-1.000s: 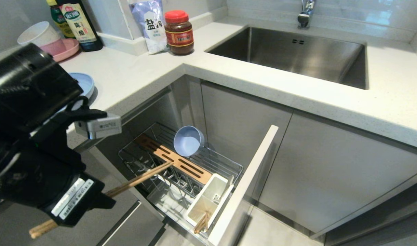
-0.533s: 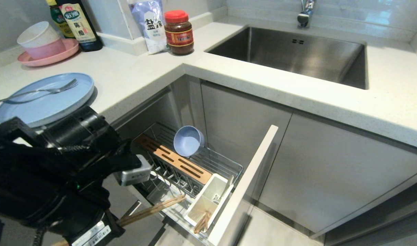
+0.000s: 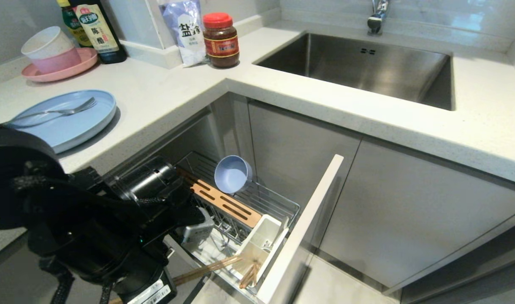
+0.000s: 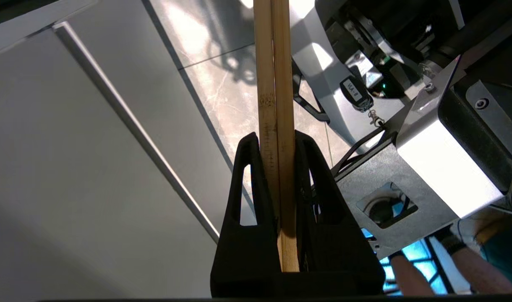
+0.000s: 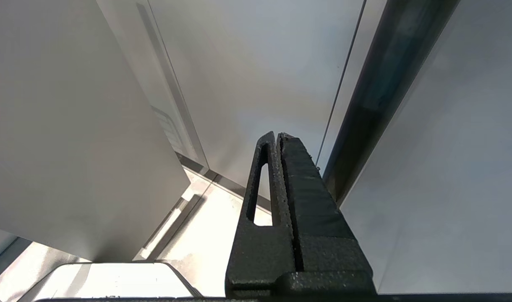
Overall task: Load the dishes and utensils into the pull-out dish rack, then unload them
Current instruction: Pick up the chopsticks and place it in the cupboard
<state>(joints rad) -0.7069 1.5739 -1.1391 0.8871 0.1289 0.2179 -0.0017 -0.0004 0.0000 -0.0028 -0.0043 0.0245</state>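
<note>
Left gripper (image 4: 277,176) pinches chopsticks (image 4: 275,84), tips just ahead at the caddy (image 3: 257,247) of the pull-out rack (image 3: 278,207). Bowl (image 3: 231,174) already racked beyond; plate (image 3: 65,122) and fork (image 3: 50,113) remain on counter (image 3: 169,93), then unloading. Right gripper (image 5: 279,176) pressed together, parked.

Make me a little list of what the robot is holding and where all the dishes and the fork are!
left gripper: shut on the chopsticks, low by the rack's front
chopstick tips: at the white caddy, beside wooden sticks already standing in it
right gripper: shut, empty, parked by a cabinet
bowl: tilted in the rack, past the wooden strip
plate: on the counter
fork: lying on the plate
rack: pulled out
</note>
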